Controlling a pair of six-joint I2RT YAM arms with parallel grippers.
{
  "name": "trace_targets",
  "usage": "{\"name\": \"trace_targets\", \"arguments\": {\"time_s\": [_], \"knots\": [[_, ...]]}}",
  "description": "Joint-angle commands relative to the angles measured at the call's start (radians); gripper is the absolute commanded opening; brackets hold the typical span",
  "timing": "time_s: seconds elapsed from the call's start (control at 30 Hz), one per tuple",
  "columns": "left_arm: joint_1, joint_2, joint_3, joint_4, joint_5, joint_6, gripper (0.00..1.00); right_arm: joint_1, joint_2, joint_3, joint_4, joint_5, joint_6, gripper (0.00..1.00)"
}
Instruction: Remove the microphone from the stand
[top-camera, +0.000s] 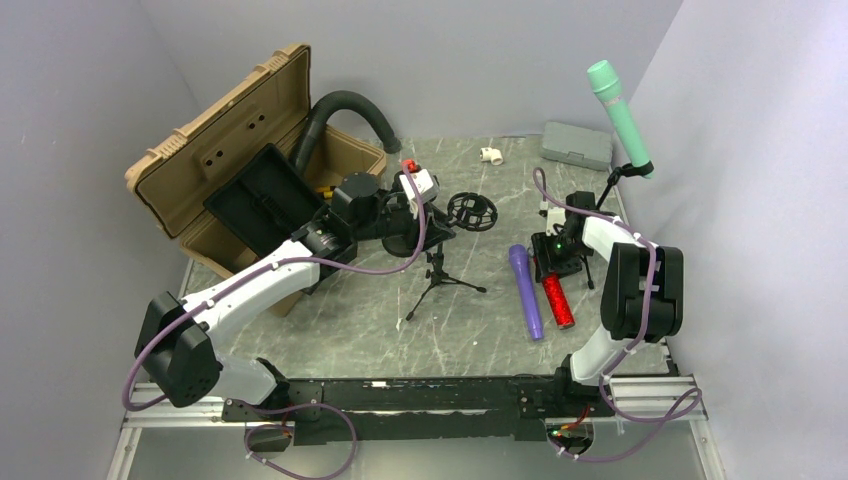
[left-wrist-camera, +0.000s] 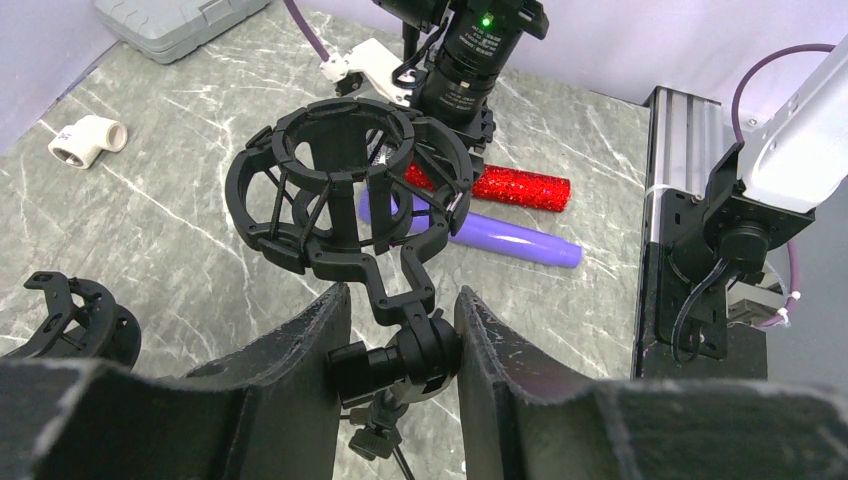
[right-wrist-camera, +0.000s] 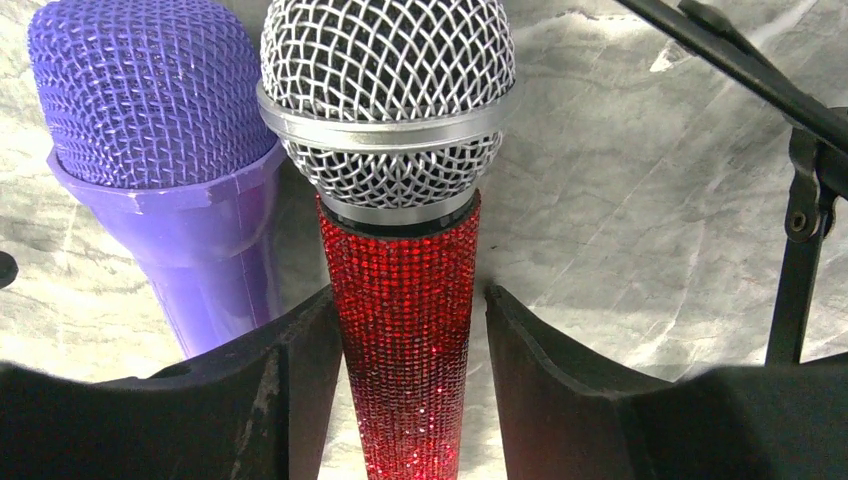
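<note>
Left gripper (left-wrist-camera: 400, 305) clamped on the stand (left-wrist-camera: 425, 345) joint.
Right gripper (right-wrist-camera: 408, 300) spread apart, straddling the red microphone (right-wrist-camera: 395, 240), purple microphone (right-wrist-camera: 190, 180) alongside.

Through the right wrist camera the red microphone (right-wrist-camera: 405, 330) runs off the bottom edge, and the purple microphone (right-wrist-camera: 190, 200) disappears behind the right pincer's left finger. From above, that pincer covers the red head. The stand (left-wrist-camera: 405, 350) loses its legs below the left wrist frame.
</note>
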Motion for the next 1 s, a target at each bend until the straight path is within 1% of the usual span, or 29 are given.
{"name": "trace_targets", "arguments": {"time_s": [0.0, 0.1, 0.23, 0.53, 0.63, 0.73, 0.97], "knots": [[0.002, -0.026, 0.002, 0.019, -0.003, 0.052, 0.00, -0.009, 0.052, -0.032, 0.042, -0.010, -0.026, 0.58], [0.003, -0.026, 0.000, 0.019, -0.006, 0.057, 0.00, -0.014, 0.018, -0.010, 0.023, -0.021, -0.025, 0.62], [0.001, -0.026, -0.006, 0.023, -0.004, 0.055, 0.00, -0.015, -0.041, 0.044, -0.020, -0.035, -0.030, 0.71], [0.003, -0.016, -0.001, 0.033, 0.001, 0.043, 0.00, -0.013, -0.202, 0.166, -0.083, -0.078, -0.072, 0.77], [0.005, -0.012, 0.006, 0.034, 0.009, 0.032, 0.00, -0.013, -0.275, 0.177, -0.076, -0.148, -0.110, 0.77], [0.011, -0.007, 0.021, 0.031, 0.020, 0.019, 0.00, -0.013, -0.355, 0.155, -0.049, -0.253, -0.145, 0.77], [0.038, 0.013, 0.105, -0.009, 0.075, -0.060, 0.00, -0.013, -0.480, 0.042, 0.011, -0.597, -0.236, 0.75]]}}
